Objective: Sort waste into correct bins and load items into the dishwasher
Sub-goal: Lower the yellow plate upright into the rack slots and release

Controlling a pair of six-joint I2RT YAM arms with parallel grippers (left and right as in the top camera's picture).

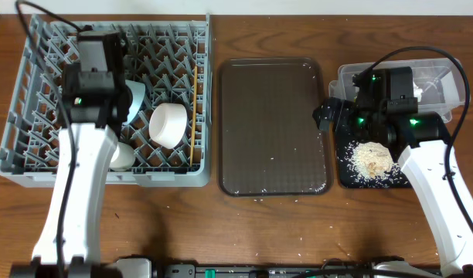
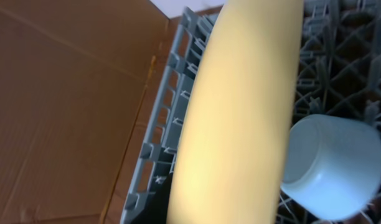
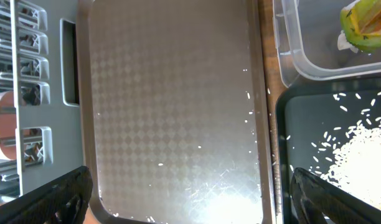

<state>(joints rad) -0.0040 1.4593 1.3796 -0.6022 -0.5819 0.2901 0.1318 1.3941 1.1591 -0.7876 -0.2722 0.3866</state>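
Yellow plate [image 2: 240, 112] in L pincer [image 1: 101, 48], at rack [image 2: 158, 146]

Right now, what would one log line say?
left gripper: shut on yellow plate, over rack | right gripper: open, above brown tray

We take this for a robotics lab bench dressed up as a dish-clearing station, not a working kitchen. Two white robot arms, the left arm [image 1: 78, 193] and the right arm [image 1: 441, 193], reach in from the near edge of a wooden table [image 1: 267, 228]. Black cables [image 1: 413, 49] loop over them, and green lights [image 1: 413, 121] glow on the right one. The kitchen gear sits in a tidy row across the tabletop. A grey catering dish rack [image 1: 167, 179] is at the left and a brown serving tray [image 1: 271, 131] in the middle. A clear tub [image 1: 347, 76] and a black tray [image 1: 342, 176] stand at the right, the tray holding loose rice [image 1: 372, 158].
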